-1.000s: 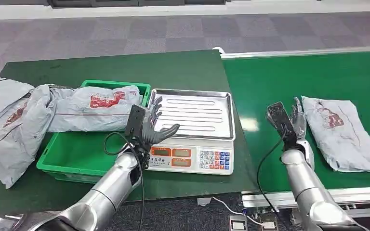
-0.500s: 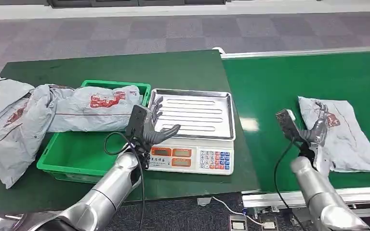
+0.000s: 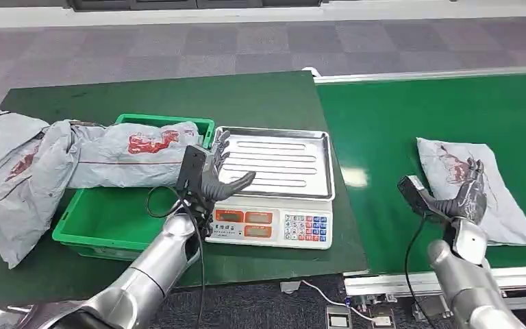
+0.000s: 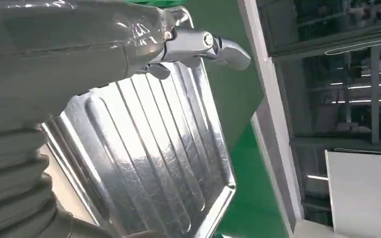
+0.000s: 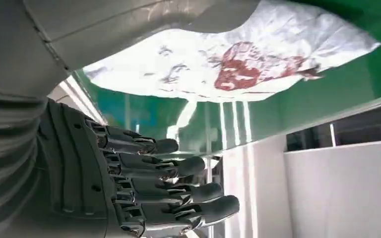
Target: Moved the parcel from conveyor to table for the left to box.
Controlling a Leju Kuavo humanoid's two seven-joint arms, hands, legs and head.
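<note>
A grey parcel (image 3: 483,179) with red print lies flat on the green conveyor belt (image 3: 390,130), at the right. My right hand (image 3: 467,199) hovers over the parcel's near left corner with its fingers spread and nothing in them; I cannot tell whether it touches. In the right wrist view the same parcel (image 5: 238,64) lies beyond the extended dark fingers (image 5: 178,186). My left hand (image 3: 216,175) is held up, fingers apart and empty, over the left edge of the scale's steel tray (image 3: 281,161); the left wrist view has its thumb (image 4: 203,44) above the ribbed tray (image 4: 144,163).
The scale (image 3: 274,226) stands on the dark green table (image 3: 178,96), beside the belt. A green bin (image 3: 96,223) sits left of it, with a grey parcel (image 3: 137,154) across its far rim. More grey parcels (image 3: 14,171) are heaped at the far left.
My right hand has moved right and toward me, from beside the parcel to over its near corner. The parcel has drifted slightly left on the belt. The left hand has stayed put.
</note>
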